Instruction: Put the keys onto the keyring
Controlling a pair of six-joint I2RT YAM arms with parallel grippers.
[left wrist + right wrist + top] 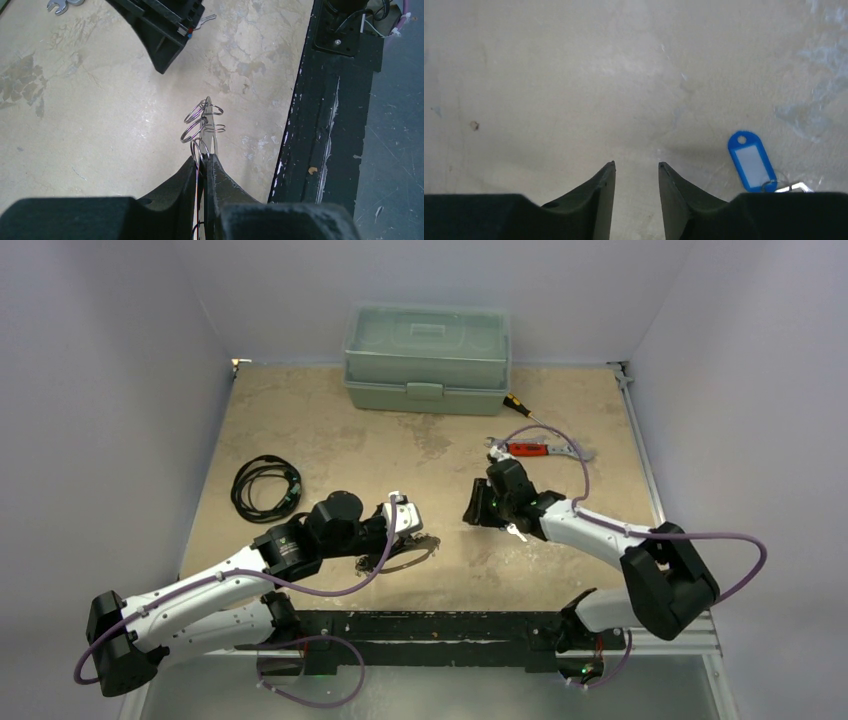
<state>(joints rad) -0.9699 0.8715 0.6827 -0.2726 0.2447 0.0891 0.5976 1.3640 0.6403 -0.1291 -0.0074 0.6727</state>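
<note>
My left claw point(204, 159) is clenched on the keyring point(202, 125), whose loops jut past its tips. My right claw point(636, 167) is released and empty. The blue-tagged key point(750, 161) lies on the worktop point(574, 75) just beside it.

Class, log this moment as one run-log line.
left hand: shut on keyring | right hand: open, empty | blue-tagged key: on table, loose

You've got 2 grippers: left gripper point(202, 159), right gripper point(636, 166). 1 keyring point(405, 555), w/ approx. 4–5 small rings point(195, 111) on it, too tangled for an exact count. 1 blue-tag key point(750, 161), lower right of the right wrist view. 1 box point(427, 360) top centre, 1 screwdriver point(520, 406), 2 wrenches point(535, 450), 1 cable point(265, 487) at left.
</note>
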